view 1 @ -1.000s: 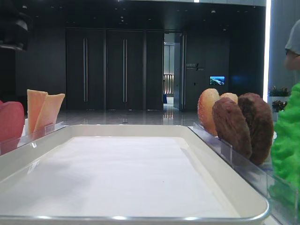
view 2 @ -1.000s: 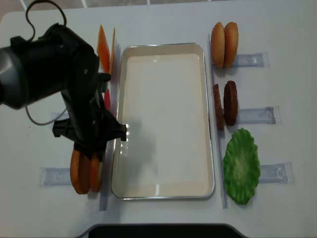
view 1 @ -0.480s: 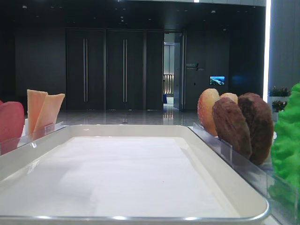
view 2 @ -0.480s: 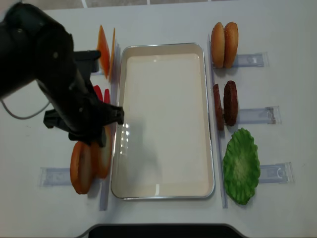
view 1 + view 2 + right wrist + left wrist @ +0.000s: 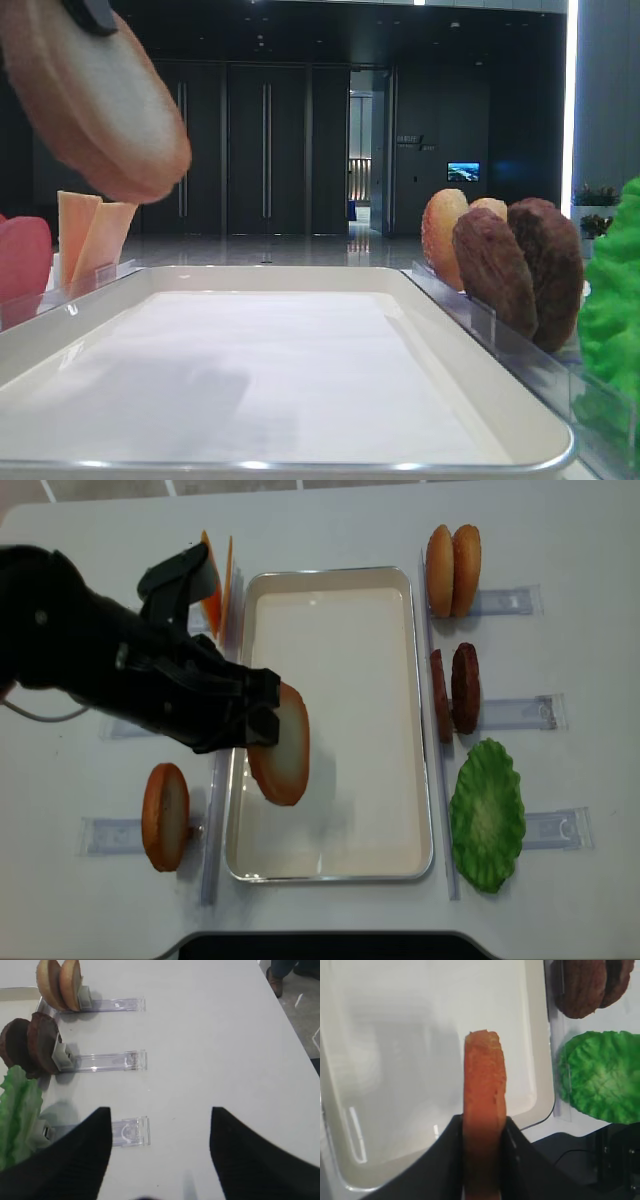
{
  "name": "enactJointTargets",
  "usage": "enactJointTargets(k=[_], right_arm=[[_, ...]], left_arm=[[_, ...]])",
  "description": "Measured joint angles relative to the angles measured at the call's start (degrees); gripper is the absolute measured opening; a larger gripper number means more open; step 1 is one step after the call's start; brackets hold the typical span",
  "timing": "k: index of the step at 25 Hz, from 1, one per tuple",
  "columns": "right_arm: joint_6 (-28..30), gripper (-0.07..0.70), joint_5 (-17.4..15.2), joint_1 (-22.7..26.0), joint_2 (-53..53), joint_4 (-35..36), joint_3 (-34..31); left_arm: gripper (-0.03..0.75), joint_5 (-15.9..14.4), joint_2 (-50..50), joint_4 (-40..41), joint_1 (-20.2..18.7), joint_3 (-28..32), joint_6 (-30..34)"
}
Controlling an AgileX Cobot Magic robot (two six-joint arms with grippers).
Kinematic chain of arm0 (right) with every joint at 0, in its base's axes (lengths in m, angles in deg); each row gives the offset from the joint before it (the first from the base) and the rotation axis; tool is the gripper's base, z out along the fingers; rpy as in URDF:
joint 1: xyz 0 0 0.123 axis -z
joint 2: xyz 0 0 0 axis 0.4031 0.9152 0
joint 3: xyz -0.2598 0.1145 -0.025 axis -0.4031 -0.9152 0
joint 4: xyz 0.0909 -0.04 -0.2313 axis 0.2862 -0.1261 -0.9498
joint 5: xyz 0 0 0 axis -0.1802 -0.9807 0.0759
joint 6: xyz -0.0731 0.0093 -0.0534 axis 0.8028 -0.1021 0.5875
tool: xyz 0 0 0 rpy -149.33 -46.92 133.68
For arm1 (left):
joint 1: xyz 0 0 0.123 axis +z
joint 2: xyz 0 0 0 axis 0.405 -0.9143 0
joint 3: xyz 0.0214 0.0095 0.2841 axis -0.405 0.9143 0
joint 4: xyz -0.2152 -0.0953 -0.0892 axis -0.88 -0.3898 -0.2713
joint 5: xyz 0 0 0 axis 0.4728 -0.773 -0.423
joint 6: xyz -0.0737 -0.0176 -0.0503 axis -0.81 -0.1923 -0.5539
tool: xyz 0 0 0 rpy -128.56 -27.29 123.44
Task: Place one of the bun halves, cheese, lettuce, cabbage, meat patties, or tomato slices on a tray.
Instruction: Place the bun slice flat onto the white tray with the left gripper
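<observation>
Left claw (image 5: 482, 1160) clamped shut on a bun half (image 5: 281, 746), fingers (image 5: 451, 1160) pressed against both flat sides, crust edge facing the wrist camera. Held clear of the liner, over the left part of the tray (image 5: 420, 710), tilted, pale face turned toward the right of the overhead view. From the low front view, seen as a large tan disc (image 5: 95, 100) hanging at the upper left, above the white tray rim (image 5: 300, 272), casting a soft shadow on the paper below.

Right claw (image 5: 160, 1160) parked over bare desk (image 5: 225, 1035) to the right of the food racks, jaws part open, nothing between them.

Left on the desk at the left of the tray: one more bun half (image 5: 165, 816) standing on edge in its clear holder, tomato slices (image 5: 24, 258) visible only in the front view, cheese (image 5: 212, 580) upright near the far corner. At the right of the tray: a pair of bun halves (image 5: 453, 569) farthest back, meat patties (image 5: 455, 688) in the middle holder, lettuce (image 5: 486, 815) nearest the front. All of these standing outside the tray, just beside its long sides.
</observation>
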Motion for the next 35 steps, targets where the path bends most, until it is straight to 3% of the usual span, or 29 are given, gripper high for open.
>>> enactJointTargets(k=[5,9,18,31,35], right_arm=[[0.0,0.412,0.0,0.0,0.0,0.0,0.0],[0.0,0.412,0.0,0.0,0.0,0.0,0.0],[0.0,0.412,0.0,0.0,0.0,0.0,0.0],[0.0,0.412,0.0,0.0,0.0,0.0,0.0],[0.0,0.412,0.0,0.0,0.0,0.0,0.0]], left_arm=[[0.141,9.6,0.0,-11.6,2.0,6.0,11.7],[0.141,13.5,-1.5,-22.0,2.4,8.2,22.6],[0.141,13.9,-10.9,-39.0,4.2,8.3,41.1],[0.141,15.0,-17.8,-42.9,5.2,8.3,44.5],[0.141,15.0,-18.5,-45.8,5.2,8.3,49.5]])
